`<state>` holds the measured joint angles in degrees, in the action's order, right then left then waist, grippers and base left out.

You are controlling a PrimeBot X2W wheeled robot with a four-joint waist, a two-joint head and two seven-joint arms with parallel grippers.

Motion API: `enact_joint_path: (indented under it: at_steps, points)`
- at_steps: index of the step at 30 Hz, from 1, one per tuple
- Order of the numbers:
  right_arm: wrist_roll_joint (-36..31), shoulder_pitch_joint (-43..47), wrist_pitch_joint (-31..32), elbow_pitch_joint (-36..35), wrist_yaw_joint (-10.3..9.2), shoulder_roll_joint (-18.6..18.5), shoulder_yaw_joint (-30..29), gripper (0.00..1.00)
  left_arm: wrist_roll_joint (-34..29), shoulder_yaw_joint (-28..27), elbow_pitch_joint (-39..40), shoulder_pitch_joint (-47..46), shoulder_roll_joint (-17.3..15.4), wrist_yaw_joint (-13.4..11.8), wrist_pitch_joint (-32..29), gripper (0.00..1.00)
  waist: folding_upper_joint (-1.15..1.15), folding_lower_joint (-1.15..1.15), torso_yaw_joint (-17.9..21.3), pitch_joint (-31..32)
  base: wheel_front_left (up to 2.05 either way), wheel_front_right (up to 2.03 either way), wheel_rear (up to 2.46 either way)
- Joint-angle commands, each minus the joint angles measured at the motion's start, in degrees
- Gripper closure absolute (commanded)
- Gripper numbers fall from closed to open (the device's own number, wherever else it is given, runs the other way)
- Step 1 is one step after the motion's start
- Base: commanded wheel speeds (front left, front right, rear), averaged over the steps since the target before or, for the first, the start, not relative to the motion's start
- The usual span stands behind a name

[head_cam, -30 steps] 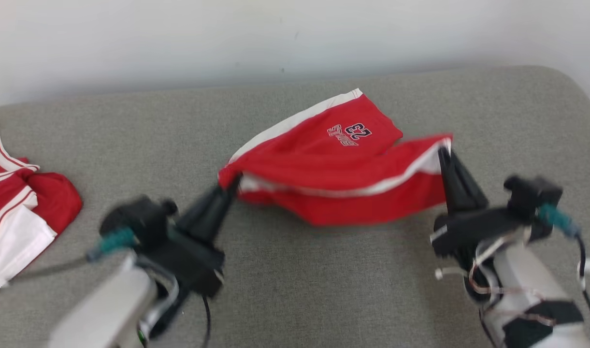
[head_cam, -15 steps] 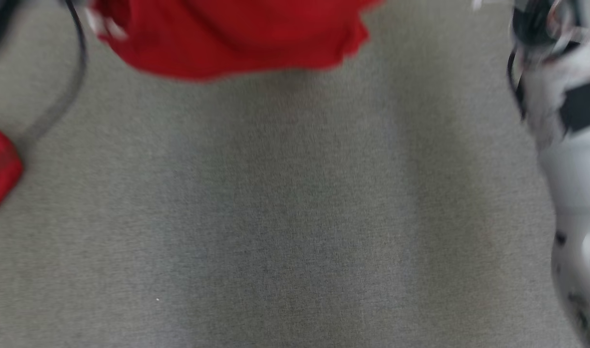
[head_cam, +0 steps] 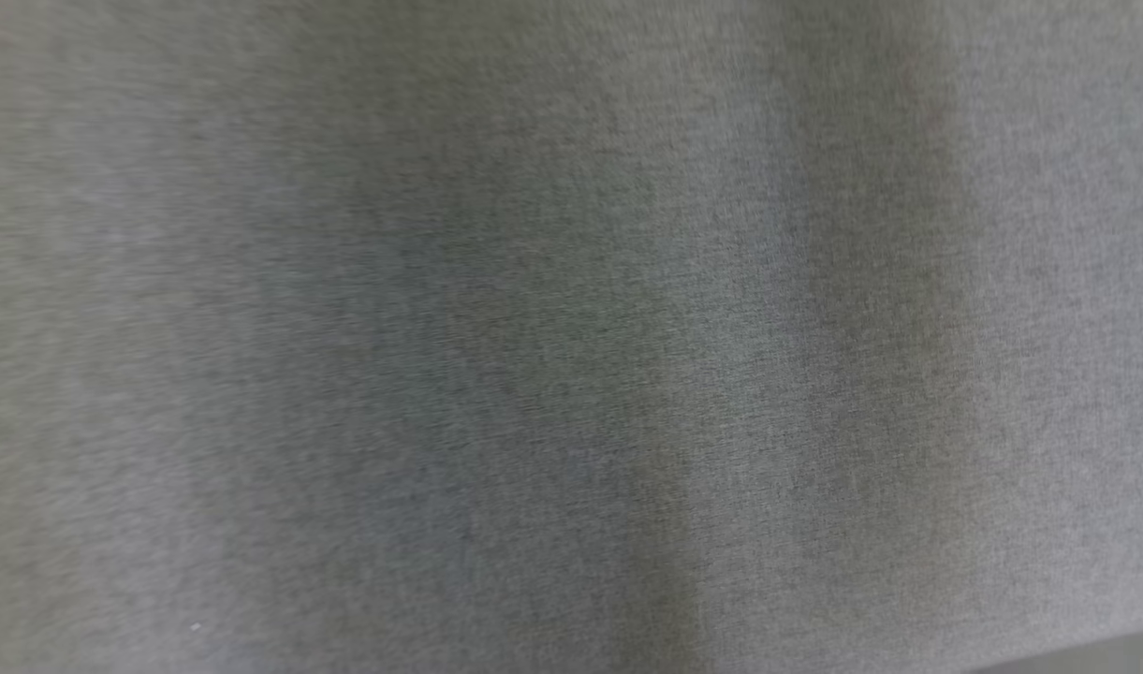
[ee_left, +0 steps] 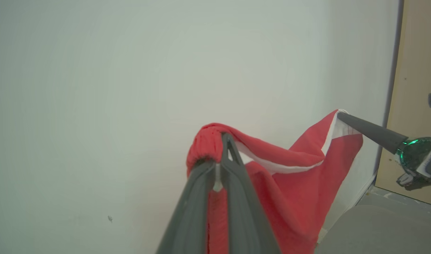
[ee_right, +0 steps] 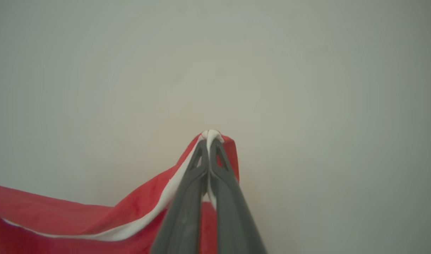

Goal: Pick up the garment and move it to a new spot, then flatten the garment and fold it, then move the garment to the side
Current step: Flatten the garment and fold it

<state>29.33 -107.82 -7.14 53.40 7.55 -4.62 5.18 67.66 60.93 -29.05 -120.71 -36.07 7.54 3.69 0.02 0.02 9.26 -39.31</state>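
Observation:
The garment [ee_left: 289,183] is red cloth with a white stripe, hanging in the air between both grippers in front of a pale wall. My left gripper [ee_left: 225,135] is shut on a bunched red edge of it. In the left wrist view the right gripper [ee_left: 339,113] pinches the white-trimmed corner at the right. My right gripper [ee_right: 209,135] is shut on that white-edged corner, and the garment [ee_right: 60,218] sags down to the lower left of the right wrist view.
Grey fabric surface [head_cam: 571,337] lies under the head camera, blurred. The same grey surface [ee_left: 377,229] shows at the lower right of the left wrist view. A pale wall [ee_left: 130,88] stands behind the garment, and a tan panel [ee_left: 416,106] is at the far right.
Both grippers have lifted the garment off the grey surface into the air. The head camera has tilted down, so the garment and arms have left its picture.

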Motion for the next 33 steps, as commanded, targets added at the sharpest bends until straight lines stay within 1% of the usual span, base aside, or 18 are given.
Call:
enact_joint_path:
  at_steps: [1,4,6,9,11,12,14,15,19,21,23,25,26,30,33]
  points:
    - [-0.33,-0.69,-0.75,1.19,-0.13,0.43,-0.02,1.00,0.83,1.10,-0.63,-0.93,0.18,-0.11,0.67,1.00,-0.02,-0.02,2.88,-3.54,0.00,0.00,0.00]
    - [-0.43,-1.20,-2.15,3.04,-0.13,0.77,0.60,1.00,3.10,3.22,-1.05,-1.30,0.07,-0.11,1.90,1.00,-0.02,-0.02,3.14,-3.86,0.00,0.00,0.00]
    - [-0.24,-0.11,-2.90,3.63,-0.13,0.87,1.62,1.00,4.96,4.54,-0.80,-0.30,-0.60,-0.11,2.98,1.00,-0.02,-0.02,3.38,-4.00,0.00,0.00,0.00]
    - [0.71,3.04,-3.87,2.89,-0.13,1.19,4.60,1.00,8.96,5.71,0.19,3.32,-1.54,-0.10,4.64,1.00,-0.02,-0.02,3.63,-3.73,0.00,0.00,0.00]
    - [1.56,5.63,-4.64,1.81,-0.13,1.27,6.34,1.00,10.48,6.76,1.92,5.69,-2.61,-0.10,6.23,1.00,-0.02,-0.02,3.60,-3.32,0.00,0.00,0.00]
    - [2.16,7.04,-4.98,1.10,-0.13,1.25,7.13,1.00,10.38,7.56,2.26,7.04,-3.66,-0.11,6.92,1.00,-0.02,-0.02,3.58,-3.02,0.00,0.00,0.00]
    - [3.34,11.03,-5.57,-0.52,-0.13,0.84,8.95,1.00,10.61,8.57,3.66,10.69,-4.69,-0.11,8.87,1.00,-0.02,-0.02,3.33,-2.03,0.00,0.00,0.00]
    - [3.79,13.53,-5.67,-1.36,-0.13,0.29,9.92,1.00,11.77,8.67,4.36,13.37,-4.83,-0.11,9.77,1.00,-0.02,-0.02,3.03,-1.19,0.00,0.00,0.00]
    - [6.61,24.60,-6.45,-6.45,-0.13,-1.21,13.81,1.00,11.95,9.27,8.40,23.59,-7.52,-0.10,11.39,1.00,-0.02,-0.02,2.75,2.87,0.00,0.00,0.00]
    - [7.60,30.95,-6.61,-9.58,-0.13,-2.56,15.77,1.00,12.27,6.29,10.72,29.23,-8.40,-0.11,11.58,1.00,-0.02,-0.02,2.62,4.97,0.00,0.00,0.00]
    - [8.50,37.53,-6.75,-12.83,-0.13,-3.97,17.59,1.00,10.28,3.11,12.80,36.48,-9.16,-0.11,11.54,1.00,-0.02,-0.02,2.75,7.00,0.00,0.00,0.00]
    - [9.39,43.57,-6.82,-16.19,-0.13,-5.64,18.44,1.00,8.78,-1.05,14.77,43.66,-9.04,-0.10,11.51,1.00,-0.02,-0.02,2.78,8.65,0.00,0.00,0.00]
    - [9.39,43.57,-6.82,-16.19,-0.13,-5.64,18.44,1.00,8.78,-1.05,14.77,43.66,-9.04,-0.10,11.51,1.00,-0.02,-0.02,2.78,8.65,0.00,0.00,0.00]
    - [10.84,54.60,-6.44,-22.22,-0.13,-8.10,19.32,1.00,4.11,-9.23,18.16,57.36,-7.33,-0.10,11.53,1.00,-0.02,-0.02,2.94,11.57,0.00,0.00,0.00]
    - [11.46,62.18,-6.09,-26.00,-0.13,-9.09,19.46,1.00,0.12,-13.81,20.17,67.21,-5.45,-0.18,11.54,1.00,-0.02,-0.02,2.96,13.78,0.00,0.00,0.00]
